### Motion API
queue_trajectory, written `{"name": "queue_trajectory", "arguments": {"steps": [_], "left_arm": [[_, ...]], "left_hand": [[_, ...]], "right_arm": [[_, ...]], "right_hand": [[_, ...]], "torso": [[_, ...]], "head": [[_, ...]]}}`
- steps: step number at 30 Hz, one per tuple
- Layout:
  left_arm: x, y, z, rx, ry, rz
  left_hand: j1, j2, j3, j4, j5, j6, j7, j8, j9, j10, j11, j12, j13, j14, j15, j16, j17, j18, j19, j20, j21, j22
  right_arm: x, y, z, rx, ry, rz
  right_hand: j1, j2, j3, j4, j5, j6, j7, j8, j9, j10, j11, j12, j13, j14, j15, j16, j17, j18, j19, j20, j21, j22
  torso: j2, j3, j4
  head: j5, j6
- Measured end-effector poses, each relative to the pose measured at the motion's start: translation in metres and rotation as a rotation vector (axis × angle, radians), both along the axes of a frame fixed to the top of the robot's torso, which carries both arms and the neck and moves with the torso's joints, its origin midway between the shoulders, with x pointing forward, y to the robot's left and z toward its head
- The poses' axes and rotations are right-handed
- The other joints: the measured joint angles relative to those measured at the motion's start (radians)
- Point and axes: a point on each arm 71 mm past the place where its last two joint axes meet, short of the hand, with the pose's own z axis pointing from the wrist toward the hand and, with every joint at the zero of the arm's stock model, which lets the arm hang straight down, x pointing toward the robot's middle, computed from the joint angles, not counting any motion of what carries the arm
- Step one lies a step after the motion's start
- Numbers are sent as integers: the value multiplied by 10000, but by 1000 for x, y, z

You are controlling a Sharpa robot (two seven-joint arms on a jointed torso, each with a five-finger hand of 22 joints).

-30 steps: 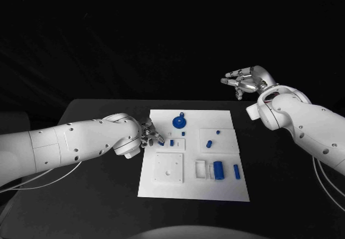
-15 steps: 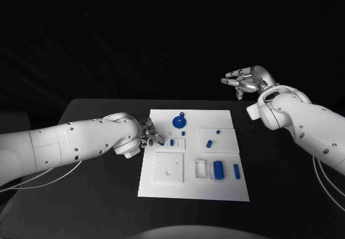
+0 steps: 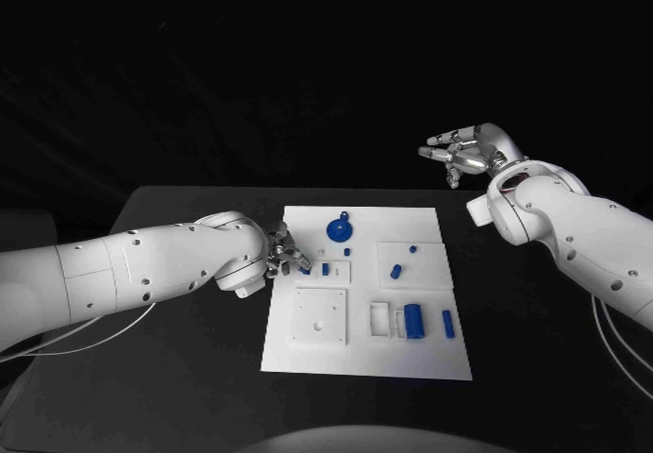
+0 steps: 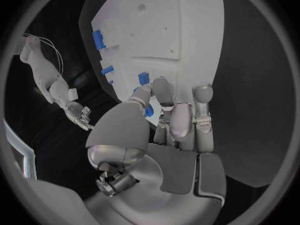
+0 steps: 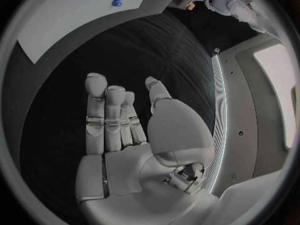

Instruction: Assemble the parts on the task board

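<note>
Barely any change this last second: left hand (image 3: 283,257) still pinches a small blue part (image 3: 305,269) at the task board's (image 3: 365,363) left edge, so seating continues. Right hand (image 3: 465,153) stays raised upper right, fingers apart, empty.

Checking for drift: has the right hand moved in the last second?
No. The right hand sits at the same spot, raised beyond the table's far edge, well clear of the task board.

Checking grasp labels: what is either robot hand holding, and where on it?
Left robot hand pinches a small blue part between fingertips; where exactly is hidden. Right robot hand holds nothing.
</note>
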Motion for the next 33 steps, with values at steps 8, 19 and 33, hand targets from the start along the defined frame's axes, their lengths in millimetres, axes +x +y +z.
{"name": "queue_trajectory", "arguments": {"steps": [8,19,33], "left_arm": [[1,-1,0,79,-21,-67],[3,-2,1,199,-23,-201],[2,-3,1,333,-62,-361]], "left_hand": [[-1,-1,34,34,-96,0,0,17,71,1,1,184,-337,35,36,39,78,1,37,36,107,-1],[-30,-30,84,40,-211,39,39,54,110,24,10,380,-729,36,36,88,163,1,37,36,194,-1],[1,-66,223,176,-252,58,58,-3,432,40,-6,45,718,112,-44,43,-147,0,37,-42,18,-2]], "right_arm": [[0,0,0,1,3,0],[0,0,0,0,7,-3],[0,0,-2,-3,45,-15]], "right_hand": [[0,0,28,28,0,0,0,0,0,0,0,0,1,0,0,0,0,0,0,0,0,-13],[0,0,28,28,0,0,0,0,0,0,0,0,0,0,0,0,0,-1,0,0,0,-14],[0,0,28,28,0,0,0,0,0,0,0,0,0,0,0,0,0,-1,0,0,0,-13]], "torso": [[0,1,-6],[1,1,-7],[3,2,-3]], "head": [[6,-13],[-11,-44],[-17,-72]]}}
